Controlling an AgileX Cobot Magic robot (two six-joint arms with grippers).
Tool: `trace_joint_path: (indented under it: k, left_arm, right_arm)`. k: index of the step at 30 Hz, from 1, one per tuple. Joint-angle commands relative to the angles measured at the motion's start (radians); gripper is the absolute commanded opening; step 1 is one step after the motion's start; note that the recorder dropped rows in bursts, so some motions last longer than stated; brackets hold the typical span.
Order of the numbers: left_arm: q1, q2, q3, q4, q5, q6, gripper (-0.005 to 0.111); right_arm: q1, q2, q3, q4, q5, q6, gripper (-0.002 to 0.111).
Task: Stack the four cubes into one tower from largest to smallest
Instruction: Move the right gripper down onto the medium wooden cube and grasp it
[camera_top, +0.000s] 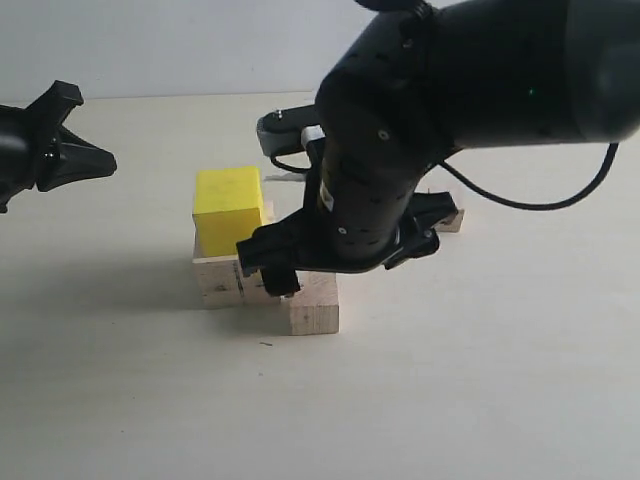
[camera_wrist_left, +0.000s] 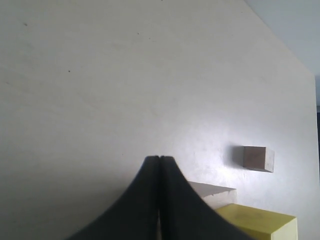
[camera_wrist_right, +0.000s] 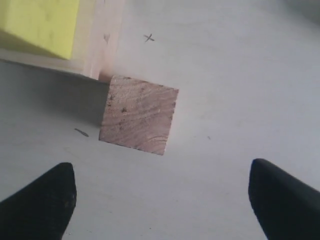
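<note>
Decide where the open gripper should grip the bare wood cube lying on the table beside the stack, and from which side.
Take the medium wood cube by two opposite flat side faces, coming straight down with the right gripper. Its top is clear and it sits flat. One corner lies close to the large cube, so probably turn the wrist slightly to square the jaws.

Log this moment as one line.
yellow cube on large cube | right pincer open above medium cube | left pincer shut, away from cubes
</note>
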Motion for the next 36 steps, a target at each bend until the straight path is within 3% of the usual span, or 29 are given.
trace_joint_path:
  k: [1,12,20,27,32,36]
  left_arm:
    - [-0.003,-0.008,0.004,-0.001,0.004,0.005,0.0]
    - [-0.003,-0.008,0.004,-0.001,0.004,0.005,0.0]
    - [-0.003,-0.008,0.004,-0.001,-0.004,0.005,0.0]
    - [-0.003,-0.008,0.004,-0.001,-0.004,0.005,0.0]
    - [-0.003,-0.008,0.004,-0.014,-0.004,0.013,0.0]
    - [-0.003,-0.008,0.004,-0.014,-0.004,0.013,0.0]
  right_arm:
    - [-0.005,-0.008,0.071,0.03,-0.156,0.004,0.088]
    - [-0.005,0.083,0.133,-0.032,-0.327,0.088,0.088]
    - [-0.005,0.138,0.133,-0.039,-0.367,0.093,0.081]
    - [-0.005,0.152,0.133,-0.206,-0.37,0.236,0.079]
    - [-0.005,0.152,0.133,-0.222,-0.394,0.246,0.069]
    - [-0.005,0.152,0.133,-0.22,-0.388,0.25,0.052]
